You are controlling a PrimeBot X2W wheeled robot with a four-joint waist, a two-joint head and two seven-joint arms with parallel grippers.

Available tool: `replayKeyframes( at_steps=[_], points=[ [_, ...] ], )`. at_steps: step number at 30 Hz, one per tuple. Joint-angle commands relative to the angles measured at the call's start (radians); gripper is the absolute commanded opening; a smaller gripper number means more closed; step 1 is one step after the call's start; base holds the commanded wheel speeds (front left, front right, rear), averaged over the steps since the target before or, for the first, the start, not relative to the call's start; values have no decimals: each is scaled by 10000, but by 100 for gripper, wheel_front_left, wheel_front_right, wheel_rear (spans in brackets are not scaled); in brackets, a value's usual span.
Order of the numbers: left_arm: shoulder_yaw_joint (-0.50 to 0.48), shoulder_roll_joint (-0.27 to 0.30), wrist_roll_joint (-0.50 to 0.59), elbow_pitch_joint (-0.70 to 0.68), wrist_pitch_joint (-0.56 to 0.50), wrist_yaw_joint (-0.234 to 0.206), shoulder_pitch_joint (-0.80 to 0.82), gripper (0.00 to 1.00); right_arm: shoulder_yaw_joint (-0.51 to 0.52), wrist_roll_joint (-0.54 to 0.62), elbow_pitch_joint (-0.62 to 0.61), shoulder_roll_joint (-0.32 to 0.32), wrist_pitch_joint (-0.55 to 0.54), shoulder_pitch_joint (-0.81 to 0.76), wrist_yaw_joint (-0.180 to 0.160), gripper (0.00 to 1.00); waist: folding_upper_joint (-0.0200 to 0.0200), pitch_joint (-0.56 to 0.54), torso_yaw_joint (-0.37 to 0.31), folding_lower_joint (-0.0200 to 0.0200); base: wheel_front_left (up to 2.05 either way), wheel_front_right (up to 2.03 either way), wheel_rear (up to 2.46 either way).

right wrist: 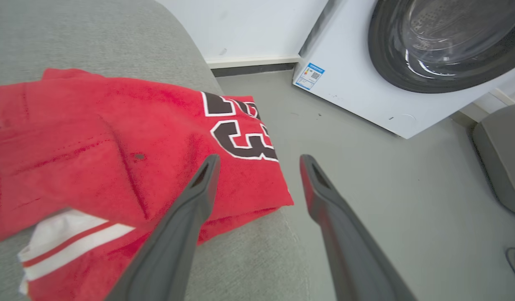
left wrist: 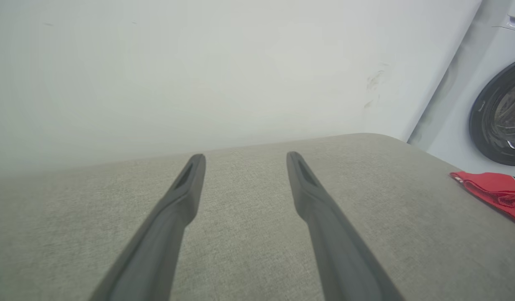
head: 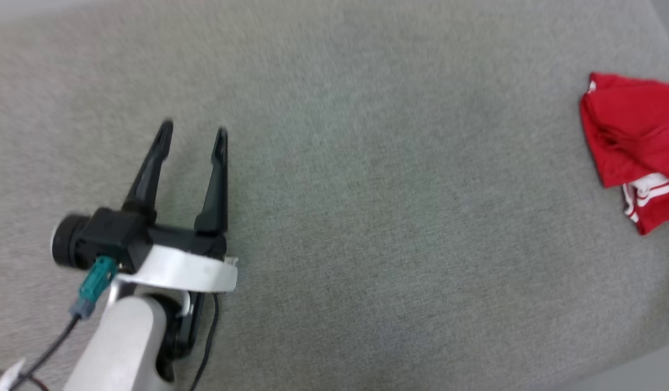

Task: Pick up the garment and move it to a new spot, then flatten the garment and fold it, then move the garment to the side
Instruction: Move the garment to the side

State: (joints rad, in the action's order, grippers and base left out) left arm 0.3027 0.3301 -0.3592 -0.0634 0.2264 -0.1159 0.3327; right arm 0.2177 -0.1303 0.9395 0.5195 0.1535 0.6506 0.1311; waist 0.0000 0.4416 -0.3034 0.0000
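**A:** Where does the garment (head: 633, 136) lie?

**B:** At three o'clock in the head view, right at the edge of the grey tabletop (head: 367, 190). It is folded into a red block, with a striped white sleeve showing at its near end. The folding looks done, so the step in hand is probably the last one: leaving it at the side.

**A:** And the right fingers (right wrist: 190, 209)?

**B:** Spread wide, holding nothing. In the right wrist view they hang over the garment's corner. One is above the red cloth near the "23" print, the other is out over the floor (right wrist: 387, 188). The washing machine (right wrist: 349, 96) stands at one o'clock. Whether a fingertip brushes the cloth cannot be told.

**A:** How should the robot finish well?

**B:** It should lift straight up before pulling back, so no fingertip drags the top layer and opens the fold. That corner sits at the very rim of the tabletop, and a nudge outward could tip it off.

**A:** The left fingers (head: 214, 179)?

**B:** Also open and empty, at nine o'clock in the head view with tips toward twelve. They hover over bare tabletop, well apart from the garment. The pale forearm rises from the bottom edge. That arm can rest there.
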Motion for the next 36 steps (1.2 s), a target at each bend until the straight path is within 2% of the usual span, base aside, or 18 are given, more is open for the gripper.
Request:
replayKeyframes(
  at_steps=[1,6,13,23,31,36],
  points=[
    [-53,-77,-73,74,65,-93,-305,100,-192,-104,-108,-148,148,-321,-9,100,0,-1203,367,0,0,0,0],
    [-160,-307,-398,431,192,-263,-1256,100,-1103,-663,-682,-645,385,-1489,-7,100,0,-2333,888,0,0,0,0],
    [-239,-552,-656,775,291,-438,-2259,100,-2081,-1062,-2122,-1566,396,-2820,-7,100,0,-3359,1793,0,0,0,0],
    [-272,-274,-576,1026,161,-668,-3010,100,-1766,-431,-5739,-3246,-16,-4623,-9,100,0,-4306,2887,0,0,0,0],
    [-239,-89,-653,1235,89,-675,-3440,100,-1431,62,-8740,-4123,-845,-6671,-7,100,0,-4730,2949,0,0,0,0],
    [-176,-65,-723,1401,95,-634,-3631,100,-1401,138,-9969,-4423,-1325,-7517,-6,100,0,-4876,2904,0,0,0,0]
  ],
)
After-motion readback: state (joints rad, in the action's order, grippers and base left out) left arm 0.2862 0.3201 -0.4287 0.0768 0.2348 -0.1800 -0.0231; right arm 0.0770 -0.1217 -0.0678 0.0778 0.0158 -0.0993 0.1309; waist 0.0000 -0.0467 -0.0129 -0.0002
